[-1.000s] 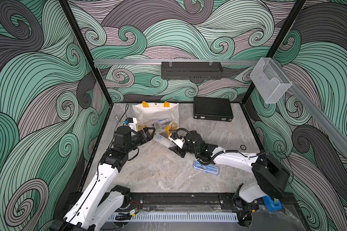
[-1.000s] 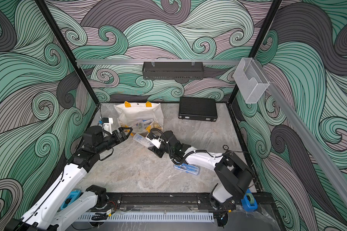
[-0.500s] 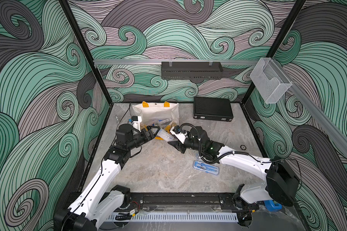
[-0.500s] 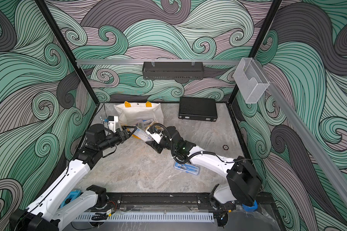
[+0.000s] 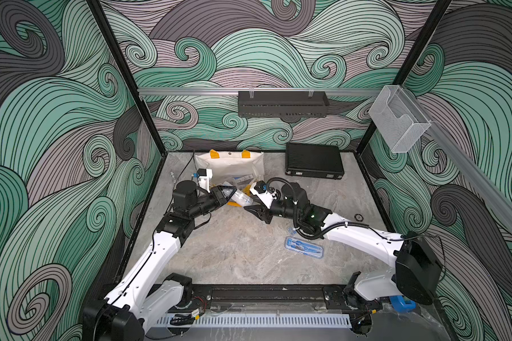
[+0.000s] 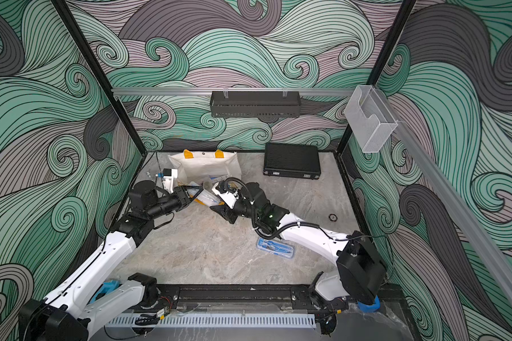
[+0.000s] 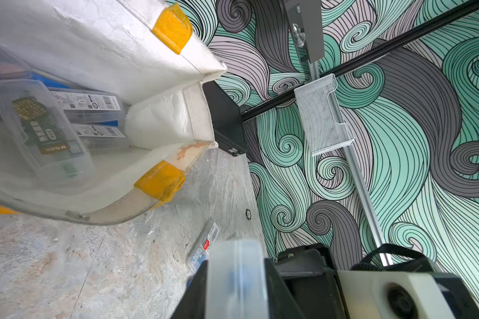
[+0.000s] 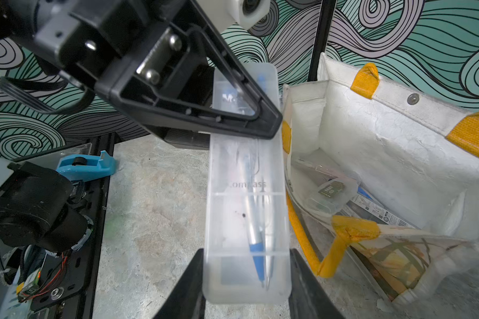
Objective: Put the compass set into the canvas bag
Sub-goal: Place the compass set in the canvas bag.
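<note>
A translucent compass set (image 8: pixel 243 179) with a blue-tipped compass inside hangs above the table in front of the canvas bag's mouth. My right gripper (image 8: pixel 246 252) is shut on its near end. My left gripper (image 7: pixel 235 263) is shut on its other end (image 7: pixel 237 290). In both top views the two grippers (image 5: pixel 229 193) (image 5: pixel 248 208) meet at the case (image 5: pixel 240 198) (image 6: pixel 207 197). The cream canvas bag (image 5: pixel 231 165) (image 6: pixel 207 165) with yellow-orange handles stands upright, open (image 8: pixel 384 138) (image 7: pixel 94 55). A second compass set (image 5: pixel 304 247) (image 6: pixel 275 248) lies flat under my right arm.
Several clear boxes (image 8: pixel 332 190) (image 7: pixel 42 129) lie inside the bag. A black hard case (image 5: pixel 313 161) sits at the back right. A small ring (image 5: pixel 358 217) lies near the right wall. A black shelf (image 5: pixel 282 104) and a clear holder (image 5: pixel 397 118) hang on the walls.
My right arm carried the compass set toward the bag. My left gripper came in from the left and closed on the set's far end.
</note>
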Controlling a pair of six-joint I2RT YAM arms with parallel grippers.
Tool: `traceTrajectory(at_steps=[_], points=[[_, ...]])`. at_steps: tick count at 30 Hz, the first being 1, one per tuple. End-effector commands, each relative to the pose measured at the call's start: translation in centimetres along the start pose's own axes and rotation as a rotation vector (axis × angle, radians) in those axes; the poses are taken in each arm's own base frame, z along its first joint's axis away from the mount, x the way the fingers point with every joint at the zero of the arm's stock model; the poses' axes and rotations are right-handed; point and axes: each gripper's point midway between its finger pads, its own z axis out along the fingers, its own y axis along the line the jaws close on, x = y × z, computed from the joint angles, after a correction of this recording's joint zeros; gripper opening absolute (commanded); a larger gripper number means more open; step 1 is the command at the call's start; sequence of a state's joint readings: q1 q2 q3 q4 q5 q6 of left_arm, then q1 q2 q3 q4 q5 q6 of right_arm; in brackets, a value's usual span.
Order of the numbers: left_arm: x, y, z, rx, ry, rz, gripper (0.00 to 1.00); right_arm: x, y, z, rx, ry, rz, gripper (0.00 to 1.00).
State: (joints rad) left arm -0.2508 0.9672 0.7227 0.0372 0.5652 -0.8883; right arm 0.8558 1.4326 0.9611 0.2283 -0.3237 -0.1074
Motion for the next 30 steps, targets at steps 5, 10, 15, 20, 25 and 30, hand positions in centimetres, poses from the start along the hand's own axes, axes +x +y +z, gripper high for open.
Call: traceTrajectory(at_steps=[5,10,15,20,25,30], points=[[-0.7,-0.4,-0.1,0.002,-0.019,0.025,0.15,-2.9,0.3,-0.4,-0.027,-0.073,-0.013,0.35],[-1.2,0.2,-0.1,-0.031,-0.045,0.033,0.10,-2.2,-1.1,-0.6,0.059,-0.029,0.004,0.78],[-3.1,0.7,-0.2,-0.098,-0.120,0.078,0.09,-1.3,-4.0,-2.5,0.245,0.032,0.004,1.00],[-5.9,0.3,0.6,-0.180,-0.147,0.179,0.10,0.6,-7.9,-5.6,0.421,0.116,0.133,1.00],[-8.2,1.5,3.1,-0.288,-0.104,0.249,0.11,4.0,-11.0,-8.6,0.576,0.302,0.180,1.00],[-9.8,5.5,6.2,-0.481,-0.035,0.287,0.10,7.4,-12.7,-10.7,0.685,0.422,0.182,1.00]])
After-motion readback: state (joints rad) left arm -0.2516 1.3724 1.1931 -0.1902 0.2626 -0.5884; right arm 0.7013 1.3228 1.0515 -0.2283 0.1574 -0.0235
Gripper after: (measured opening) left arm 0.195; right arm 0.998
